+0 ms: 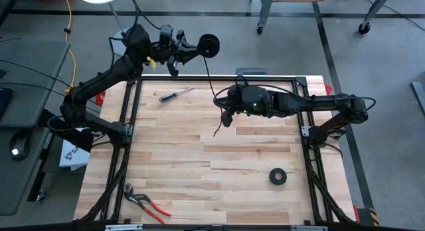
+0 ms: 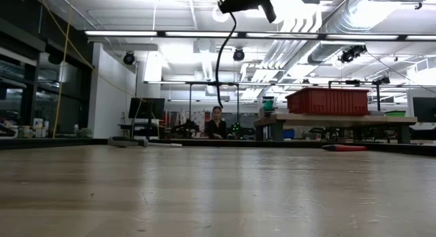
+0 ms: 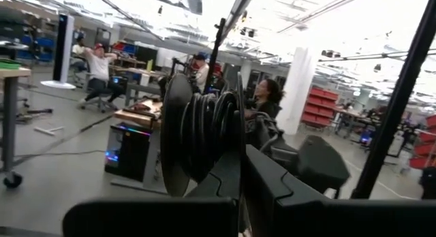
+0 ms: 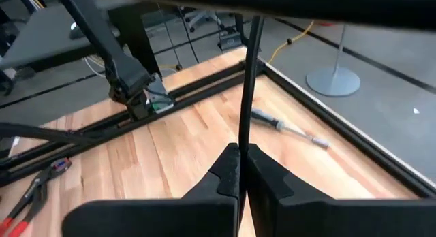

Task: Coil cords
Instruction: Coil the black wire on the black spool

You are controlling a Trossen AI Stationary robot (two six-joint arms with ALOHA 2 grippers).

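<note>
High view shows the left gripper (image 1: pixel 199 48) clamped on the coiled cord (image 1: pixel 209 45) beyond the table's (image 1: pixel 199 158) far edge, while the right gripper (image 1: pixel 227 115) pinches the loose tail, which should probably feed with light, even tension onto the coil.

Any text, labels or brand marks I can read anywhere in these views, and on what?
None can be read.
White paper beside the table's left edge: dark print, too small to read.
Red bins in the room: no label visible.
Tape roll, pliers, screwdriver: no markings visible.
</note>
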